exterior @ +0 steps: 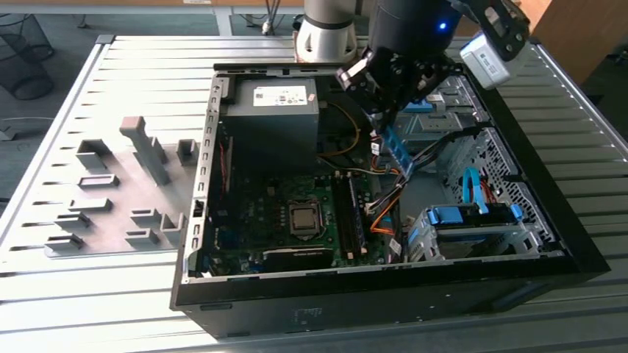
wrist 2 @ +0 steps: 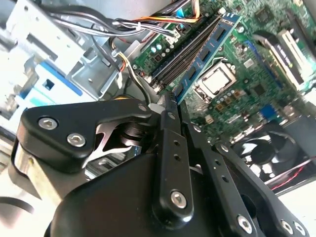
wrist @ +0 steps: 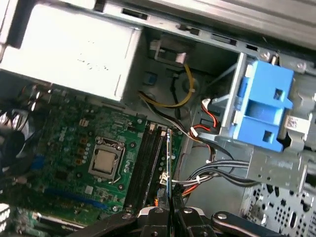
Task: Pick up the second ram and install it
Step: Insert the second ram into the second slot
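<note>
My gripper (exterior: pixel 384 120) hangs over the open computer case and is shut on the second ram (exterior: pixel 395 149), a thin stick that points down toward the motherboard. In the second wrist view the ram (wrist 2: pixel 210 42) runs out from my gripper (wrist 2: pixel 168 100) above the long black memory slots (wrist 2: pixel 180 54), beside the square CPU socket (wrist 2: pixel 215 81). Seen edge-on in the first wrist view, the ram (wrist: pixel 168 158) sticks out of my gripper (wrist: pixel 170 211) just beside the slots (wrist: pixel 147 163). It floats above the board and touches no slot.
A grey power supply (exterior: pixel 270 110) fills the case's back corner. Orange and black cables (exterior: pixel 387 209) run beside the slots. A blue drive cage (exterior: pixel 471 217) sits on the exterior view's right. Grey fixture blocks (exterior: pixel 128 184) stand on the table outside the case.
</note>
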